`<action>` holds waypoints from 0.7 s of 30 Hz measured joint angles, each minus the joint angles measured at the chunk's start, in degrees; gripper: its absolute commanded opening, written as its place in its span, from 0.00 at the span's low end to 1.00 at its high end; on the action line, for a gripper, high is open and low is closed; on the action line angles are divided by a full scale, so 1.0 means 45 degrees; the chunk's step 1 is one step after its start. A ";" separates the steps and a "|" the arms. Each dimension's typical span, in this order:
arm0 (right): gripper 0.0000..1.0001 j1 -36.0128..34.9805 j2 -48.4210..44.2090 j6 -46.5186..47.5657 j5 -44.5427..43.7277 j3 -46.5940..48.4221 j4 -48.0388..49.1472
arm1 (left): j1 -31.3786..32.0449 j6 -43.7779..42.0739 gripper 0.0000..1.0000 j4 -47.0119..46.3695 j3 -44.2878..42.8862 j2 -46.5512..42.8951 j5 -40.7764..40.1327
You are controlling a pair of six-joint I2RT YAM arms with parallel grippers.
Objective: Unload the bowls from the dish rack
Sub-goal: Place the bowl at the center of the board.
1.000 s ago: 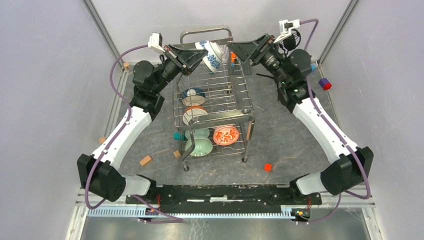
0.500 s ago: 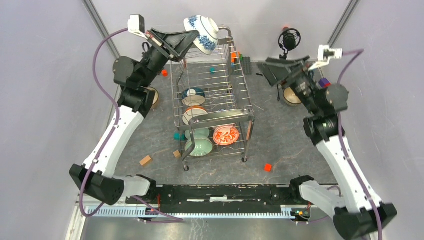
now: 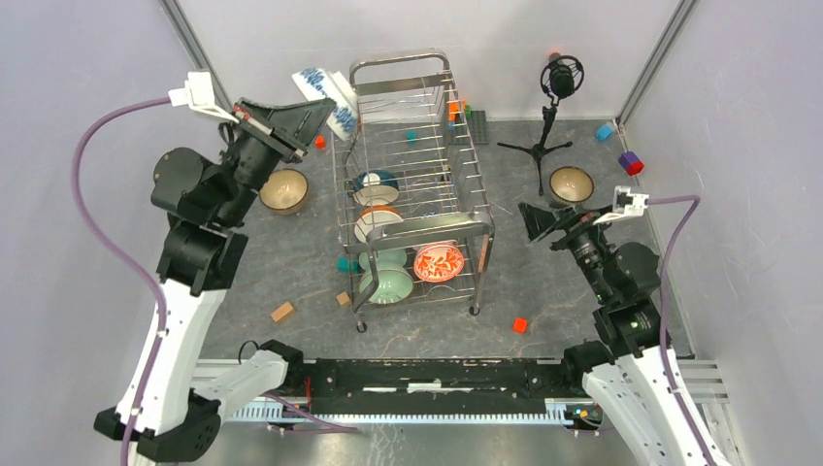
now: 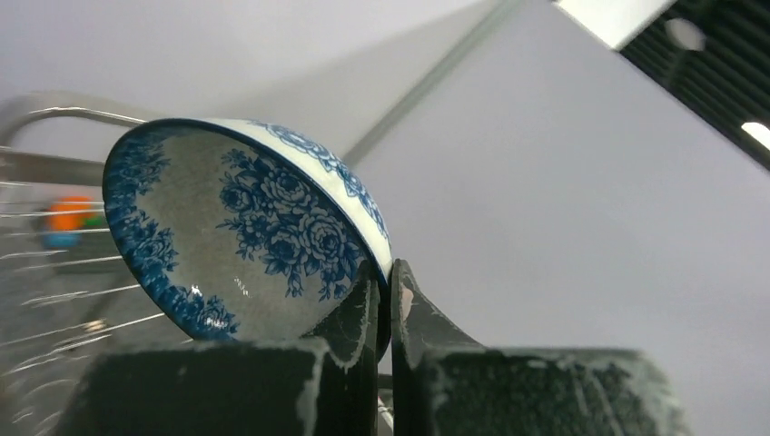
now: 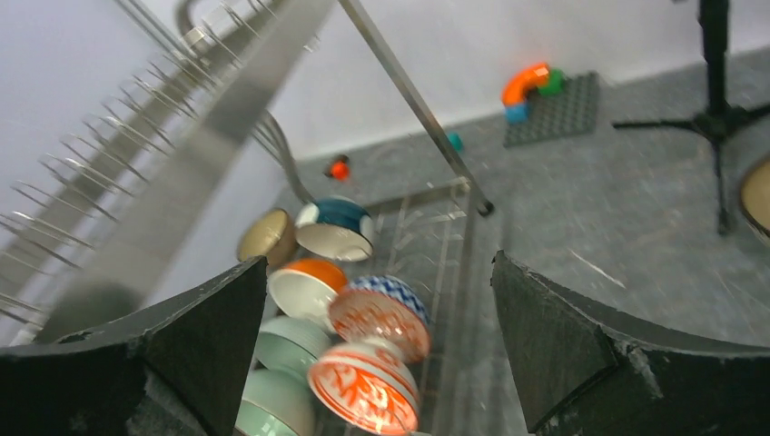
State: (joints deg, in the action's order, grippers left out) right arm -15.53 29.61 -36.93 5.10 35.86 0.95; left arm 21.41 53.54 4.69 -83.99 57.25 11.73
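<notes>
My left gripper (image 3: 312, 109) is shut on the rim of a blue-and-white patterned bowl (image 3: 326, 89), held in the air just left of the dish rack's (image 3: 464, 155) far end. In the left wrist view the fingers pinch the bowl's (image 4: 238, 232) wall. My right gripper (image 3: 532, 221) stands open to the right of the rack, holding nothing. Its view looks into the rack (image 5: 191, 163) at a red-and-white floral bowl (image 5: 368, 386), orange bowl (image 5: 307, 286) and pale green bowl (image 5: 286, 345). A brown bowl (image 3: 284, 190) sits on the table at left and another (image 3: 571, 183) at right.
A black microphone tripod (image 3: 543, 136) stands right of the rack's far end. Small blocks lie about: red (image 3: 520, 325), wooden (image 3: 282, 311), purple (image 3: 631, 162). A dark baseplate (image 3: 476, 121) with bricks sits at the back. Grey walls close in both sides.
My left arm has carried the blue-and-white bowl up off the rack's far end and out to its left. My right arm has drawn back from the rack's far right toward the near right, open.
</notes>
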 measured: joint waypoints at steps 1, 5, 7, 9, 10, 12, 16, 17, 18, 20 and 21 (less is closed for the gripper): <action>0.98 0.0000 -0.0170 0.0102 -0.0068 -0.0194 -0.0199 | 0.0000 -0.0500 0.02 0.0685 0.0000 -0.0223 -0.0471; 0.98 0.0000 -0.1020 0.0457 -0.0287 -0.1292 -0.1044 | 0.0000 -0.2030 0.02 0.2890 0.0005 -0.0733 -0.2293; 0.98 0.0000 -0.1277 0.0559 -0.0379 -0.1744 -0.1472 | 0.0000 -0.2749 0.02 0.3798 0.0063 -0.0855 -0.3288; 0.98 0.0000 -0.1457 0.0636 -0.0544 -0.2045 -0.1991 | 0.0000 -0.3405 0.02 0.4537 0.0068 -0.0879 -0.4085; 0.98 0.0000 -0.1530 0.0656 -0.0622 -0.2137 -0.2200 | 0.0000 -0.3740 0.02 0.4881 0.0068 -0.0874 -0.4575; 0.98 0.0000 -0.1719 0.0709 -0.0889 -0.2351 -0.2574 | 0.0000 -0.4318 0.02 0.5484 0.0058 -0.0831 -0.5353; 0.98 0.0000 -0.1919 0.0690 -0.1613 -0.2866 -0.3225 | 0.0000 -0.4945 0.02 0.6377 0.0034 -0.0733 -0.6470; 0.98 0.0000 -0.1928 0.0651 -0.1817 -0.3016 -0.3424 | 0.0000 -0.5027 0.02 0.6586 0.0034 -0.0704 -0.6683; 0.98 0.0000 -0.1928 0.0597 -0.2050 -0.3215 -0.3648 | 0.0000 -0.5071 0.02 0.6858 0.0034 -0.0661 -0.6907; 0.98 0.0000 -0.1928 0.0491 -0.2336 -0.3619 -0.3993 | 0.0000 -0.5100 0.02 0.7203 0.0063 -0.0593 -0.7174; 0.98 0.0000 -0.1928 0.0461 -0.2419 -0.3789 -0.4153 | 0.0000 -0.5110 0.02 0.7397 0.0175 -0.0573 -0.7349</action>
State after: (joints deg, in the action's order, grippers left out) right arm -15.53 20.93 -34.85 -5.78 18.81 -17.74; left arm 21.41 30.55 37.98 -83.20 54.68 -21.34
